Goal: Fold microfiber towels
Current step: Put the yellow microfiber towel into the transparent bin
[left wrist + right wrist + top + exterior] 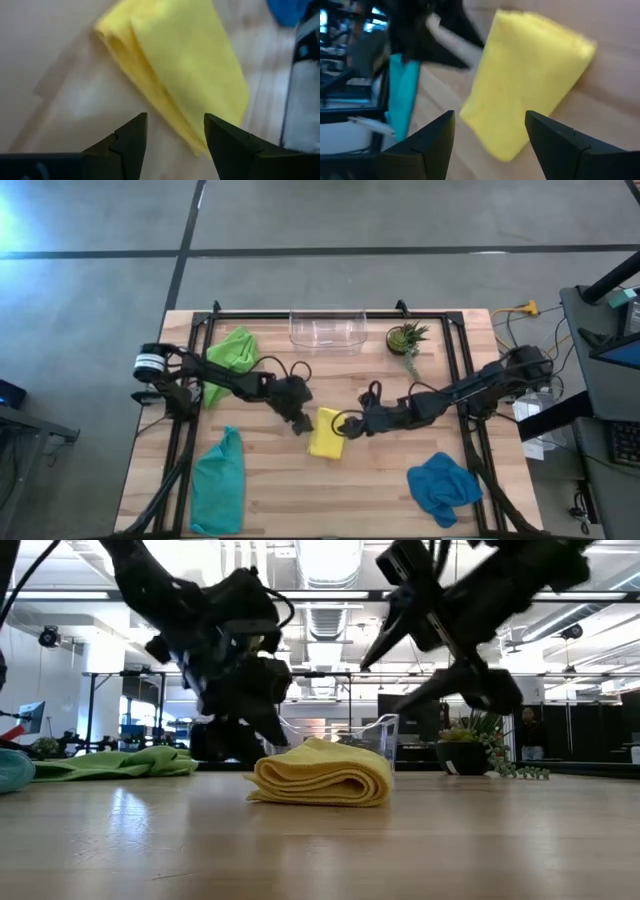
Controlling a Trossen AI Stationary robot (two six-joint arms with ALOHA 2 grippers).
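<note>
At the near edge of the table [300, 510] two cloths lie unfolded and crumpled: the teal towel [218, 476] toward the near left corner and the blue towel [443, 485] toward the near right corner. Farther in, at about the middle of the table, the yellow towel [327, 432] lies folded into a compact, layered packet with its rounded fold toward the near edge in the low view. The left gripper [300, 420] hangs just beside the packet on its left, jaws open and holding nothing; the right gripper [352, 425] hangs just beside it on its right, jaws also open and empty. Both wrist views look past spread fingers onto the yellow packet, with no cloth between them. Toward the far left corner the lime green towel [232, 354] lies loosely bunched, and along the far edge stand a clear plastic bin [326, 330] and a small potted plant [406, 340]. The yellow towel looks finished, so the step in hand seems to be nudging it straight. The next move likely calls for lifting both arms clear without dragging the folds, then reaching for one of the three unfolded towels and spreading it flat.
</note>
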